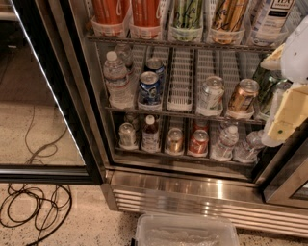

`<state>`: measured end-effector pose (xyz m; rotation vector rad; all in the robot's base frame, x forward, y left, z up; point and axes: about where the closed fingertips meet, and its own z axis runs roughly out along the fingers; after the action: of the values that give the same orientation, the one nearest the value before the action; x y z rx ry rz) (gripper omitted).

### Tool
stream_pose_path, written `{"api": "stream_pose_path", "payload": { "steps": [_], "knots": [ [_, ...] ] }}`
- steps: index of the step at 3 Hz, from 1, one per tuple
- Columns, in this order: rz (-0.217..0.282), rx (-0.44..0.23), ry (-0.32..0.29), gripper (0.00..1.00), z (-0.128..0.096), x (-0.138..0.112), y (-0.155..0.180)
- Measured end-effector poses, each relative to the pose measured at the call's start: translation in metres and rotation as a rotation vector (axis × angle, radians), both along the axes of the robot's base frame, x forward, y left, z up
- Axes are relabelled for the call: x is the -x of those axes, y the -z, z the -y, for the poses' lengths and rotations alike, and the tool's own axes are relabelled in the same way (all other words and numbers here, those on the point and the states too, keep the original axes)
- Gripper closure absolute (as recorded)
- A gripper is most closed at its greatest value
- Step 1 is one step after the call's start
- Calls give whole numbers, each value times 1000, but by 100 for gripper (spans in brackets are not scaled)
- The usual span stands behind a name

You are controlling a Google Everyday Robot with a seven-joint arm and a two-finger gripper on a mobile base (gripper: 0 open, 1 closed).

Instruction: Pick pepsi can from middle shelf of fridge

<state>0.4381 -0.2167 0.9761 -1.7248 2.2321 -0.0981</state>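
The fridge (202, 192) stands open, with a ribbed steel base. On its middle shelf (183, 114), a wire rack with white lane dividers, the blue pepsi can (149, 88) stands at the front of the second lane from the left. A second blue can (155, 65) stands behind it. A plain silver can (211, 92) and a copper-gold can (242, 95) stand further right. My gripper (285, 117), cream and white, hangs at the right edge in front of the shelf's right end, well to the right of the pepsi can and apart from it.
A water bottle (115, 79) stands just left of the pepsi can. Tall orange and green cans (144, 14) fill the rack above. Small cans and bottles (198, 142) line the lower shelf. The open glass door (48, 96) is at left. Cables (33, 204) and a clear plastic bin (185, 230) lie on the floor.
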Motion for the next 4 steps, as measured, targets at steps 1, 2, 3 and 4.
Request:
{"api": "stream_pose_path", "payload": {
  "steps": [1, 2, 3, 4],
  "knots": [
    [0, 0, 0, 0, 0, 0, 0],
    [12, -34, 31, 0, -4, -9, 19],
    [17, -84, 33, 0, -19, -21, 45],
    [17, -84, 33, 0, -19, -21, 45]
  ]
}}
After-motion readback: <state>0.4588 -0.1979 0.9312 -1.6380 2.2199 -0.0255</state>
